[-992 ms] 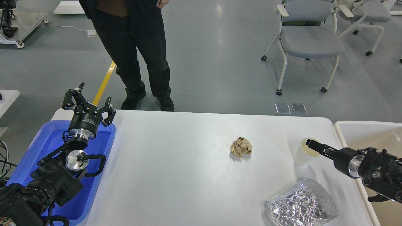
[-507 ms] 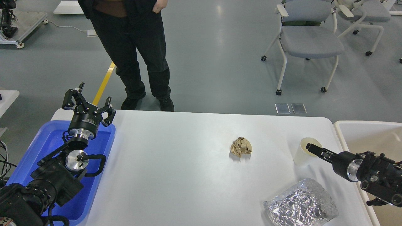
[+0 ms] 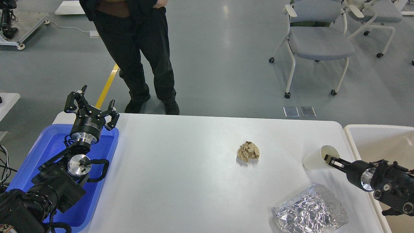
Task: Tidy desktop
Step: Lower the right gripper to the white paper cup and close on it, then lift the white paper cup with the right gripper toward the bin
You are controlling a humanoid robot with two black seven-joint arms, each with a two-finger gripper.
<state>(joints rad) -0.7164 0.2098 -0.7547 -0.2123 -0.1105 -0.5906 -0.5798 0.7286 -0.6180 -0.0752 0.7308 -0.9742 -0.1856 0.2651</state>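
The white desktop (image 3: 181, 181) holds a crumpled brown paper ball (image 3: 248, 151) right of the middle, a crumpled silver foil bag (image 3: 310, 210) at the front right, and a white paper cup (image 3: 315, 159) near the right edge. The cup is tilted, its mouth turned right towards my right gripper (image 3: 330, 159). That gripper's tip sits on the cup's rim and holds the cup tipped. My left gripper (image 3: 90, 104) is open and empty, raised over the far end of the blue tray (image 3: 42, 152).
A cream-coloured bin (image 3: 372, 136) stands just off the table's right edge, under my right arm. A person in black trousers (image 3: 142, 58) stands at the table's far edge. Grey wheeled chairs (image 3: 318, 42) stand on the floor behind.
My right gripper has drawn back to the right and down with its tip at the cup's mouth. The cup has tipped from upright towards the right. The left arm has not moved.
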